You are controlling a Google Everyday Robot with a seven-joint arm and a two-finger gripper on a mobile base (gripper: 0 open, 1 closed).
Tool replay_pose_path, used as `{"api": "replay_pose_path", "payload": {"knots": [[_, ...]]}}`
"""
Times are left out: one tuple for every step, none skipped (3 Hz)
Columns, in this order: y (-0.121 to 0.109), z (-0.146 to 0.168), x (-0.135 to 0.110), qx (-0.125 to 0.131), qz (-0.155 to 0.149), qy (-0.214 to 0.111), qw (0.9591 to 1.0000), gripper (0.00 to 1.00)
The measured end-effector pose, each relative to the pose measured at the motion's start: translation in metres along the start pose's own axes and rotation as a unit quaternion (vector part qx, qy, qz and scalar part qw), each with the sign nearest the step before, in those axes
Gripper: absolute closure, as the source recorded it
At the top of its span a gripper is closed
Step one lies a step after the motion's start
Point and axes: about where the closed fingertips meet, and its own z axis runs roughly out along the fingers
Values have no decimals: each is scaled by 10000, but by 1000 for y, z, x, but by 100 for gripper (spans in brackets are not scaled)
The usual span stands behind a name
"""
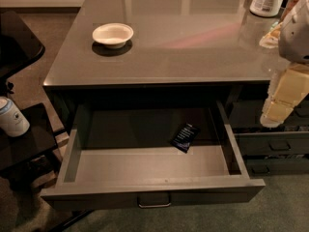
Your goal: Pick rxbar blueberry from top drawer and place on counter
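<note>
The rxbar blueberry (pixel 185 137), a small flat navy-wrapped bar, lies at 2 o'clock in the open, wide grey top drawer (pixel 145 195). The pale gripper (pixel 273 114) hangs at 3 o'clock, open or closed unclear. It would best descend clear of the right wall.

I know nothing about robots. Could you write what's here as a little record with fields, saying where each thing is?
top drawer: pulled open
rxbar blueberry: lying in the drawer, right of middle, toward the back
counter: holds a white bowl near its left side
gripper: at the right edge, outside the drawer's right wall, apart from the bar
task state: bar not yet picked up
</note>
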Motion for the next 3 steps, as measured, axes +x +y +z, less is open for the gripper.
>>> {"api": "replay_pose_path", "payload": {"knots": [[0, 0, 0, 0, 0, 0, 10000, 0], [-1, 1, -1, 22, -70, -54, 10000, 0], [-10, 22, 0, 146, -408, -40, 9991, 0]]}}
